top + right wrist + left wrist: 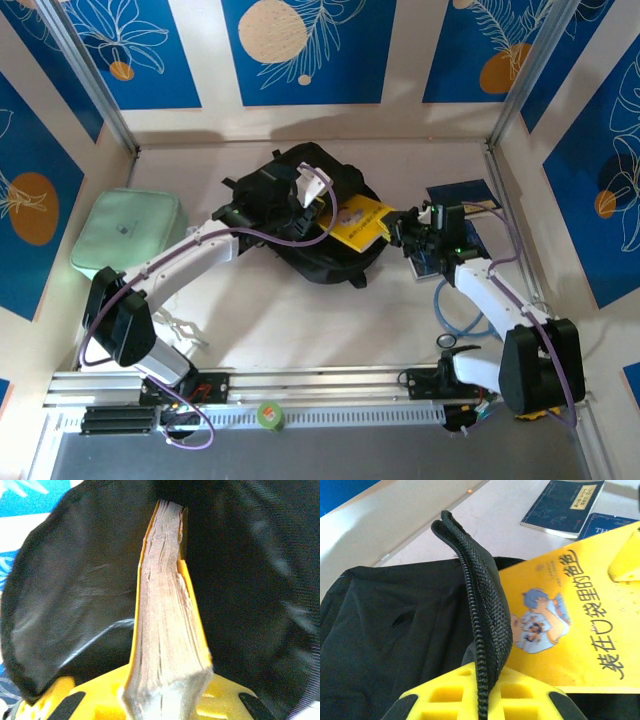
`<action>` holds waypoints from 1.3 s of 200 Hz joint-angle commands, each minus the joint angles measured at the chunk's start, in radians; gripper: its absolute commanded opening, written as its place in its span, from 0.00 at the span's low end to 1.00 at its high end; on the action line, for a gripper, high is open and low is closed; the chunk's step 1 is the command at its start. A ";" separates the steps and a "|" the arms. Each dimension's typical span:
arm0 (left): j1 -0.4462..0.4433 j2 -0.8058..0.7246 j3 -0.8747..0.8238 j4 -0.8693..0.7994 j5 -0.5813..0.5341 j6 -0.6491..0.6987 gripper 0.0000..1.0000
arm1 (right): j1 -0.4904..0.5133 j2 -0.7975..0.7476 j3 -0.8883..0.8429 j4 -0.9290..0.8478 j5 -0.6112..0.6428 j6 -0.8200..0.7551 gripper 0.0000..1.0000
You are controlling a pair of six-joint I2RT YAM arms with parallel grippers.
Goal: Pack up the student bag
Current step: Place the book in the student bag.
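Black student bag, mouth open, yellow book half inside

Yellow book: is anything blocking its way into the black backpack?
Nothing visible does. The left gripper holds the zipper edge up, so the backpack gapes open, and the yellow book in the right gripper has its front edge in the opening.

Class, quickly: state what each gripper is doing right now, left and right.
Left gripper: closed on the student bag zipper edge.
Right gripper: closed on the yellow book.
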 commanded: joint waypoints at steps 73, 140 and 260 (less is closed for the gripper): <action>-0.003 -0.011 0.047 0.121 0.213 0.017 0.00 | 0.120 0.234 0.060 0.495 0.003 0.047 0.00; 0.013 -0.005 0.038 0.140 0.175 -0.013 0.00 | 0.211 0.555 0.236 0.562 0.125 0.018 0.00; 0.099 -0.066 -0.153 0.188 0.056 -0.089 0.00 | 0.305 0.658 0.420 0.133 0.214 -0.166 0.55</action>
